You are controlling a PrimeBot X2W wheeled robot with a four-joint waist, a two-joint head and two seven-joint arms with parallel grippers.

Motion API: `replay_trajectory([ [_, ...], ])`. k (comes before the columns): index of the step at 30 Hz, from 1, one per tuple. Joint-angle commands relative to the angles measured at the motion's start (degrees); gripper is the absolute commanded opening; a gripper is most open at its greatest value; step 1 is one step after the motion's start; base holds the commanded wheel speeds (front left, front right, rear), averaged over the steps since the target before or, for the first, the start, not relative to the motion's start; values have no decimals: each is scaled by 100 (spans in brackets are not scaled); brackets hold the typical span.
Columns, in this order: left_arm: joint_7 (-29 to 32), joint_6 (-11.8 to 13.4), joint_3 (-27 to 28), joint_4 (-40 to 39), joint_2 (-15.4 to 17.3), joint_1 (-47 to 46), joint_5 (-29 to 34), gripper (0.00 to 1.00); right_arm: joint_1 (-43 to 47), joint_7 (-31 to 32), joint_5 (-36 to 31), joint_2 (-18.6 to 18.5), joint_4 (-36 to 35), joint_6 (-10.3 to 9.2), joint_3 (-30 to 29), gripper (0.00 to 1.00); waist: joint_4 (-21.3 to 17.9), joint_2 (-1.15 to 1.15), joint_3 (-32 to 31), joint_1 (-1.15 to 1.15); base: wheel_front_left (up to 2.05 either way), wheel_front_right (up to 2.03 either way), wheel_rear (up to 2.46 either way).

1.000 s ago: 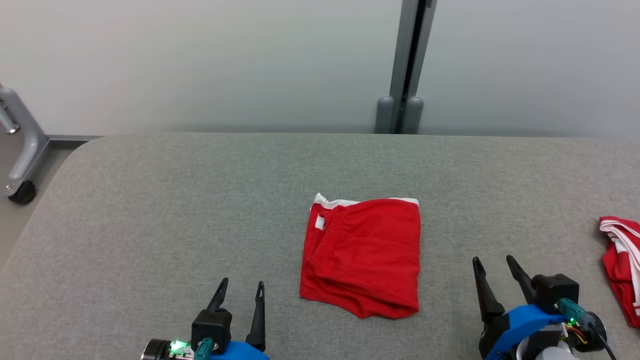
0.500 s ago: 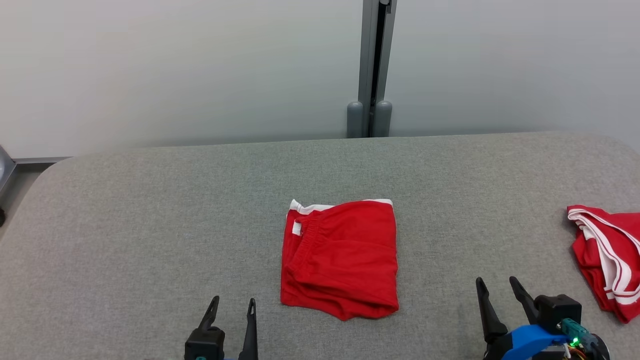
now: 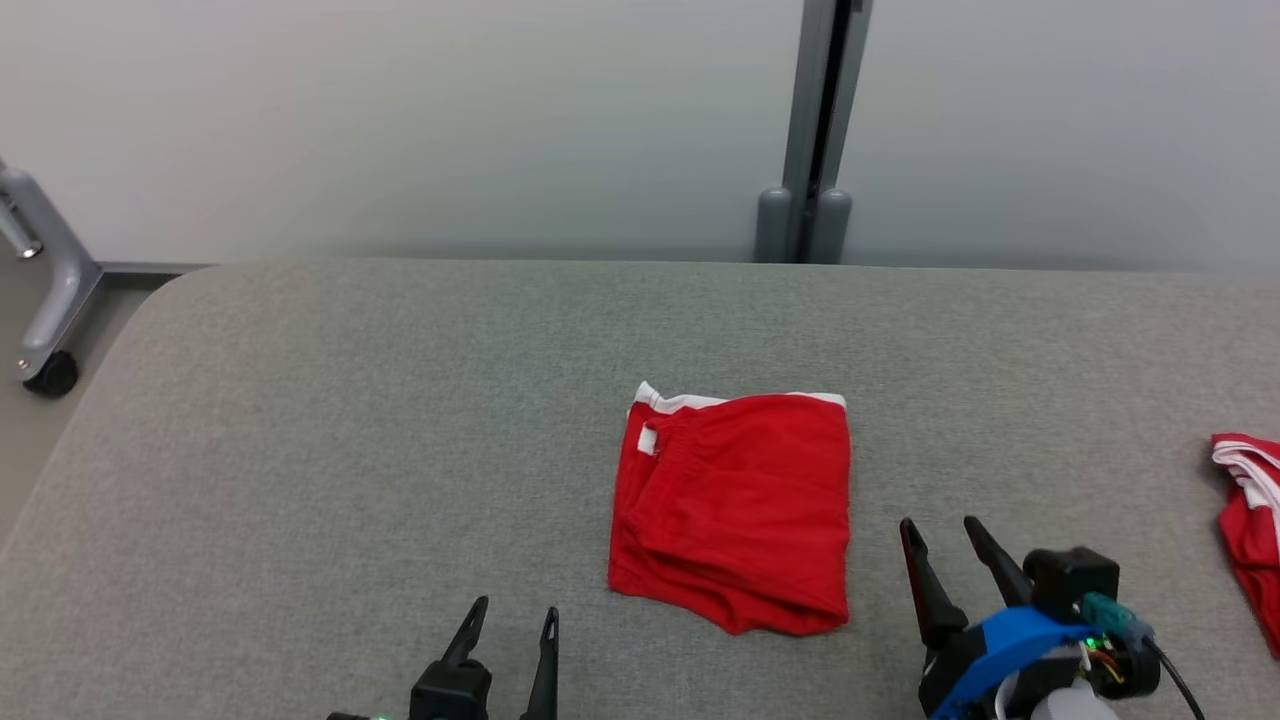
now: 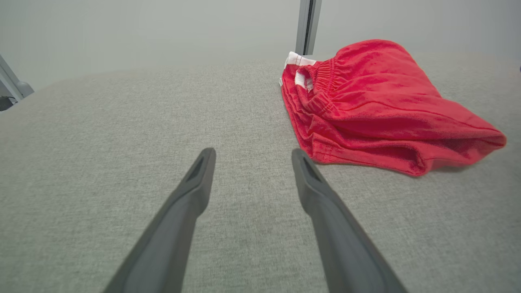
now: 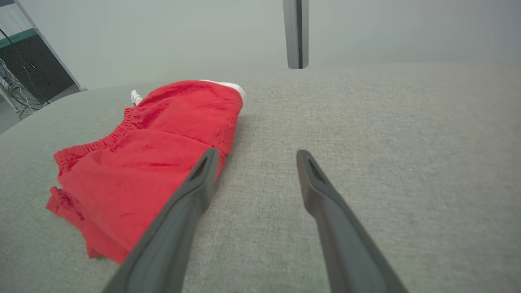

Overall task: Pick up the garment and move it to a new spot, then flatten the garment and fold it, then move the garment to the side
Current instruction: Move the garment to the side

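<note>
1. Wall (image 3: 400,120): pale grey panels across the whole back of the head view. A vertical grey post (image 3: 820,100) runs down it, with two short grey cylinders (image 3: 803,225) at the foot, right behind the table's far edge.
2. Table (image 3: 300,450): grey woven fabric top, rounded far-left corner, bare floor past its left edge.
3. Red shorts (image 3: 735,510): folded into a rough square, lying flat just right of table centre. White trim at the far edge, elastic waistband along the left side, small white tag at the far-left corner.
4. Second red garment (image 3: 1250,520): red with white stripes, bunched at the table's right edge and cut off by the frame. Well apart from the shorts.
5. Grey metal frame leg (image 3: 45,300) with a black caster (image 3: 50,378), on the floor at far left.
6. Right gripper (image 3: 938,522): fingers spread wide, holding nothing, above the table just right of the shorts' near corner.
7. Left gripper (image 3: 515,607): fingers spread wide, holding nothing, near-left of the shorts, apart from them.
</note>
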Motion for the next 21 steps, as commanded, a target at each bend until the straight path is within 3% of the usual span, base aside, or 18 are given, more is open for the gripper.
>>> replay_trajectory([
  [1, -25, -22, -73, -36, 3, -153, -12, 100, -286, -14, 52, -8, 103, 0, 82, 100, 257, 0, 228, 1, 0, 0, 0],
  [12, -25, 45, -430, 102, 1, -359, -160, 100, -1399, -5, -19, -9, 1837, 0, -201, 100, 1134, 0, 725, 1, 0, 0, 0],
  [13, -25, 57, -423, 112, 1, -364, -168, 100, -1446, 27, -8, -8, 2022, 0, -156, 62, 1162, 0, 749, 1, 0, 0, 0],
  [14, -25, 65, -407, 119, 1, -356, -175, 100, -1485, 48, 60, -6, 2208, 1, -136, 4, 1174, 0, 759, 1, 0, 0, 0],
  [15, -25, 58, -394, 125, 1, -349, -182, 100, -1502, 60, 121, -5, 2365, 0, -112, 0, 1179, 0, 767, 1, 0, 0, 0],
  [21, -25, 52, -279, 91, 0, -326, -154, 100, -1502, 20, 275, -23, 2379, -6, -82, 0, 853, 0, 690, 1, 0, 0, 0],
])
